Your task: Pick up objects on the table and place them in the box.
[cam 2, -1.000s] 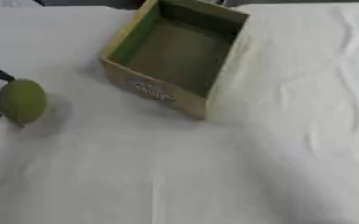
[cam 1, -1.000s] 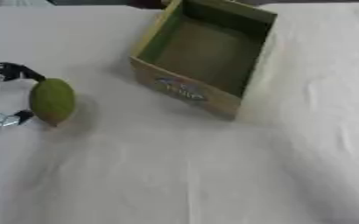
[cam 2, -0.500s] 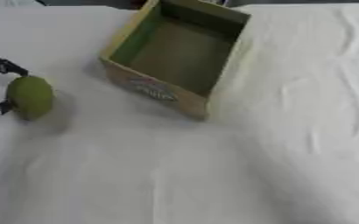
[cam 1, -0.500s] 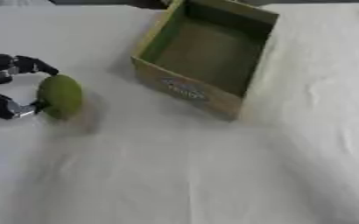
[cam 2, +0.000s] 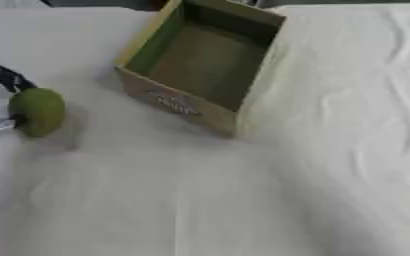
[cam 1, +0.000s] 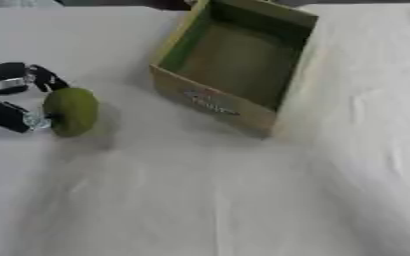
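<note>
Desk (cam 1: 200, 200) under white cloth. Open box (cam 1: 230, 62) at upper centre, nothing in it. Green fruit (cam 1: 70, 111) well left of box, pinched between curled fingers of left hand (cam 1: 12, 97) at left edge.

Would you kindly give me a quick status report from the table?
Left hand shut on green fruit, left of the box. Right hand out of view. Box empty, nothing between fruit and box.
</note>
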You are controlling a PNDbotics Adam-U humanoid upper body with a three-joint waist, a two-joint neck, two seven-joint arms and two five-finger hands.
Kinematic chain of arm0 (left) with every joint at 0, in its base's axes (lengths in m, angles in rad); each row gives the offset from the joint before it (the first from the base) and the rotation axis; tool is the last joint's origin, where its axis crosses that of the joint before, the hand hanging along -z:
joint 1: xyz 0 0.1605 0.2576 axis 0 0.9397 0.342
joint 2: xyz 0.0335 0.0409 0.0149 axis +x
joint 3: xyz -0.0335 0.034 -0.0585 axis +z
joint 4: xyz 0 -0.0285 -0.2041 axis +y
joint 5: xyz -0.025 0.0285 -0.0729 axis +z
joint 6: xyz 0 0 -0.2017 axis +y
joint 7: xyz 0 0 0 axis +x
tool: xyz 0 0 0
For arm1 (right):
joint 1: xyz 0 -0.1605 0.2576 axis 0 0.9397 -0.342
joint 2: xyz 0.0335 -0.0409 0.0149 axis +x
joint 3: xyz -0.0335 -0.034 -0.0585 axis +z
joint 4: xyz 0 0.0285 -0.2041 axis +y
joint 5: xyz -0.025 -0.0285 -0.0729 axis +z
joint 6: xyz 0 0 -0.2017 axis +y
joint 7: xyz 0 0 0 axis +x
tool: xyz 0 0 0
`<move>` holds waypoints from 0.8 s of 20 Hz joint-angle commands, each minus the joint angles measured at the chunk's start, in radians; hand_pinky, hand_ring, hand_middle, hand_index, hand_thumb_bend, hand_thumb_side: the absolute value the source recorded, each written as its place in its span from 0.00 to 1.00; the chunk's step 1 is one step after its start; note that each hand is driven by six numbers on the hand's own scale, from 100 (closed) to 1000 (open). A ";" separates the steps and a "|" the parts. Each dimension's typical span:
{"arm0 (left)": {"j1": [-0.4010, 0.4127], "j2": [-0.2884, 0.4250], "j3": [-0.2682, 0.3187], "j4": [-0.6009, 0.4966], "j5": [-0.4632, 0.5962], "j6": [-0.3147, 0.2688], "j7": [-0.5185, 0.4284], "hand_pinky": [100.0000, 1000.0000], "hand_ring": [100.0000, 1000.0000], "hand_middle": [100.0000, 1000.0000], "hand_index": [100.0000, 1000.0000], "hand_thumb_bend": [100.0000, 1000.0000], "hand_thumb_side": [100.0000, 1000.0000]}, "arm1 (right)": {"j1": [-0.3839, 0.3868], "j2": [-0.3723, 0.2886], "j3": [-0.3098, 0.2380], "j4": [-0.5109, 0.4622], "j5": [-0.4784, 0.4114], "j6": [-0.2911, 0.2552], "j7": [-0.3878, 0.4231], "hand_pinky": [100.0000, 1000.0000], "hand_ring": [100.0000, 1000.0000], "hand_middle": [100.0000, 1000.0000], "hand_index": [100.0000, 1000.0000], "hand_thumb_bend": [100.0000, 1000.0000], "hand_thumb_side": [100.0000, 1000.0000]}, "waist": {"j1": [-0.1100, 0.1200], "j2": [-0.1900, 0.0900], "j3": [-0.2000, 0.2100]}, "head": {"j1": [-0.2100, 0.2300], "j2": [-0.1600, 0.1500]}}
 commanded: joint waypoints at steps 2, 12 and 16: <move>-0.008 0.026 0.017 -0.021 -0.045 -0.061 0.019 0.60 0.58 0.48 0.68 0.13 0.00 | -0.011 -0.014 -0.001 -0.021 -0.007 -0.001 0.004 0.81 0.74 0.49 0.69 0.00 0.45 | 0.001 -0.026 0.004 | 0.002 -0.005; 0.018 0.036 0.026 -0.114 -0.068 0.005 0.326 0.39 0.41 0.28 0.47 0.00 0.06 | -0.009 -0.017 0.000 -0.021 -0.007 0.000 0.009 0.81 0.74 0.49 0.69 0.00 0.45 | 0.002 -0.027 0.009 | -0.005 -0.002; 0.027 0.041 0.026 -0.158 -0.076 0.008 0.365 0.37 0.40 0.27 0.46 0.00 0.00 | -0.010 -0.017 0.000 -0.021 -0.008 0.000 0.008 0.81 0.74 0.49 0.69 0.00 0.45 | 0.004 -0.028 0.010 | -0.009 -0.004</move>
